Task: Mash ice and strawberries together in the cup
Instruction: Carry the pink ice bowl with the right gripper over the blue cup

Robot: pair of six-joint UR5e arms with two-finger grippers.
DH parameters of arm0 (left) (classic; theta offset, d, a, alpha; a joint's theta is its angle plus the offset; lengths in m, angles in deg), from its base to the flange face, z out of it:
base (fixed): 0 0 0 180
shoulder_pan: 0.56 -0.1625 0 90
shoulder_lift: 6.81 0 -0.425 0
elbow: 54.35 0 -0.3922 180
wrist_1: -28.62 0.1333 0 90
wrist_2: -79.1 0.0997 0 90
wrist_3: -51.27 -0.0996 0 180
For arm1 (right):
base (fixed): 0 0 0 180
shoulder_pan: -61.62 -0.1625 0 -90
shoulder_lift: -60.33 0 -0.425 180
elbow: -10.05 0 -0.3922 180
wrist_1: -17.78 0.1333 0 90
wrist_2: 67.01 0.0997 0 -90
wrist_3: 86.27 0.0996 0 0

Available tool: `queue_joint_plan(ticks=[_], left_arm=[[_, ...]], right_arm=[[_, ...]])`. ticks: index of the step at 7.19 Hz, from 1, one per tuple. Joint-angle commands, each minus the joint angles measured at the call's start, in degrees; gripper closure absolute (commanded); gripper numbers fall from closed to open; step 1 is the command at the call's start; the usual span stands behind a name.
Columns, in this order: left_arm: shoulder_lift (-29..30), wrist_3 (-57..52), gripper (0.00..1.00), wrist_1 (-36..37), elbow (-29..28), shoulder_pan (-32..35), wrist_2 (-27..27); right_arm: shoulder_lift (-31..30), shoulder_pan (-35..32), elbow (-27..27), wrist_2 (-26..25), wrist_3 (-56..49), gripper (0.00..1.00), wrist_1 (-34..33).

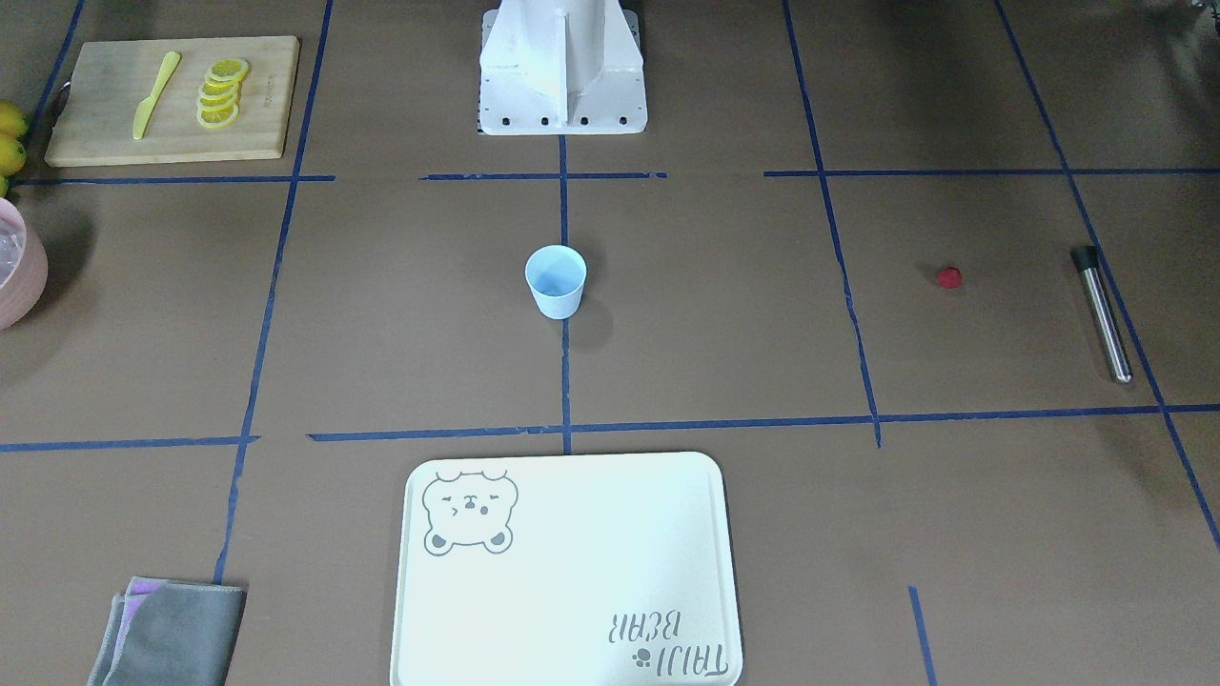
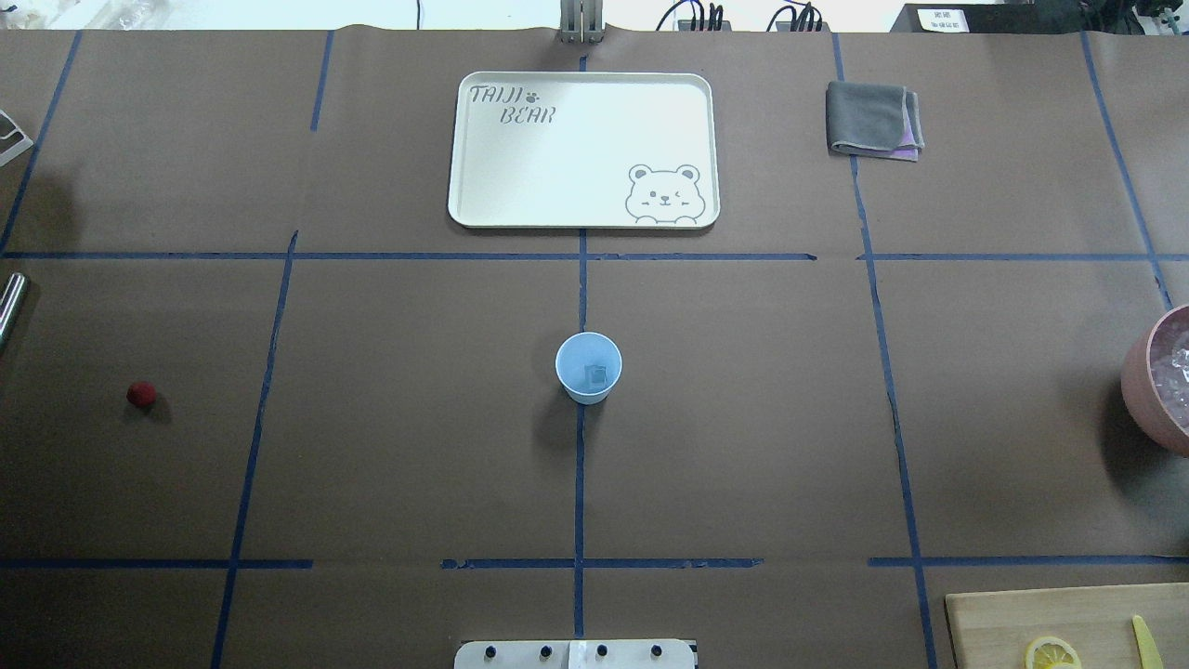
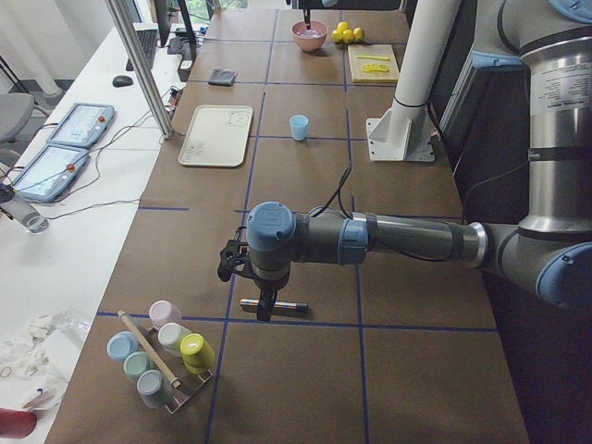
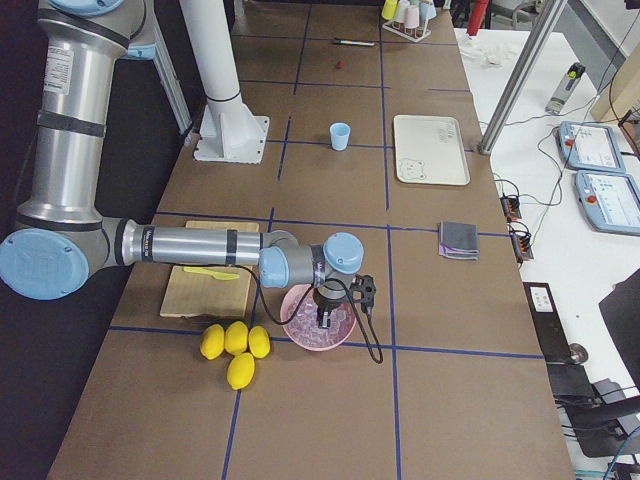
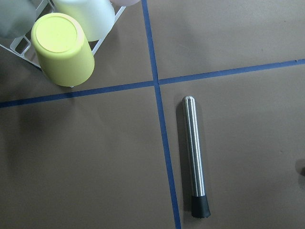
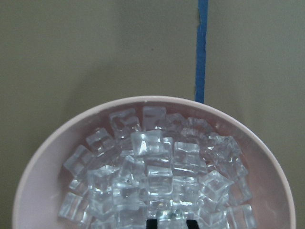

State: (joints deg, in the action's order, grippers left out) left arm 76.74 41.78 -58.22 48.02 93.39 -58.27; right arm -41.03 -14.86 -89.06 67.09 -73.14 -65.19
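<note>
The pale blue cup stands upright at the table's centre, with one small ice cube on its bottom. The red strawberry lies alone far to the left. Near it is a steel muddler; my left gripper hangs just above it, and I cannot tell whether it is open or shut. My right gripper is down in the pink bowl of ice cubes. Its dark fingertips show one cube's width apart, with a cube between them.
A cream tray and a folded grey cloth lie at the far side. A cutting board holds lemon slices and a yellow knife. Whole lemons lie beside the bowl. A rack of coloured cups stands beside the muddler.
</note>
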Motion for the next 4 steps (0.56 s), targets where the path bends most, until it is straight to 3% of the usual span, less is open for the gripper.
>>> queue_joint_plan(ticks=[1, 3, 4], left_arm=[[-0.1, 0.0, 0.00, 0.0, 0.0, 0.0, 0.0], [-0.1, 0.0, 0.00, 0.1, 0.0, 0.0, 0.0], [-0.1, 0.0, 0.00, 0.1, -0.1, 0.0, 0.0]], right_arm=[[-0.7, -4.6, -8.1, -0.1, 0.0, 1.00, -0.3], [9.5, -0.8, -9.7, 0.1, 1.0, 1.00, -1.6], [19.4, 4.6, -9.3, 0.0, 6.2, 1.00, -7.8]])
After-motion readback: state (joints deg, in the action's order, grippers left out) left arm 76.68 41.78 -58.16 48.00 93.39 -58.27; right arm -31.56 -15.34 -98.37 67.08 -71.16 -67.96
